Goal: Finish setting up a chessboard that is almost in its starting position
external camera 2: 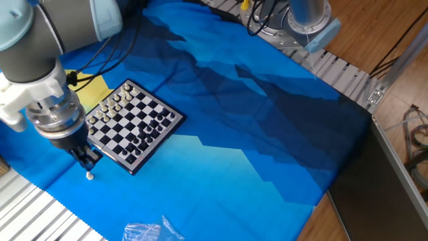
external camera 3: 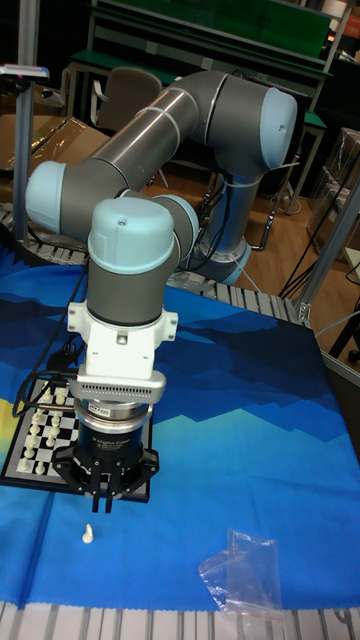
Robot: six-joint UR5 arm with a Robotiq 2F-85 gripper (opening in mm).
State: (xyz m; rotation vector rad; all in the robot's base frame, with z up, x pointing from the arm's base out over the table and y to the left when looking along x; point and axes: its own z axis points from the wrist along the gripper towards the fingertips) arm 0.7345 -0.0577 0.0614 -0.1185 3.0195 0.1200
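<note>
The pincer [external camera 2: 87,159] hangs just off the chessboard's [external camera 2: 132,125] near corner, fingers pointing down over the blue cloth [external camera 2: 221,167]; how far its fingers are parted I cannot tell; a cream chess piece [external camera 2: 89,176] stands alone on the cloth below the fingertips, apart from them, just outside the board; the board lies on the tabletop cloth beside a yellow patch of the cloth's print; a clear plastic bag [external camera 3: 243,572] lies further from the board, toward the cloth's edge.
</note>
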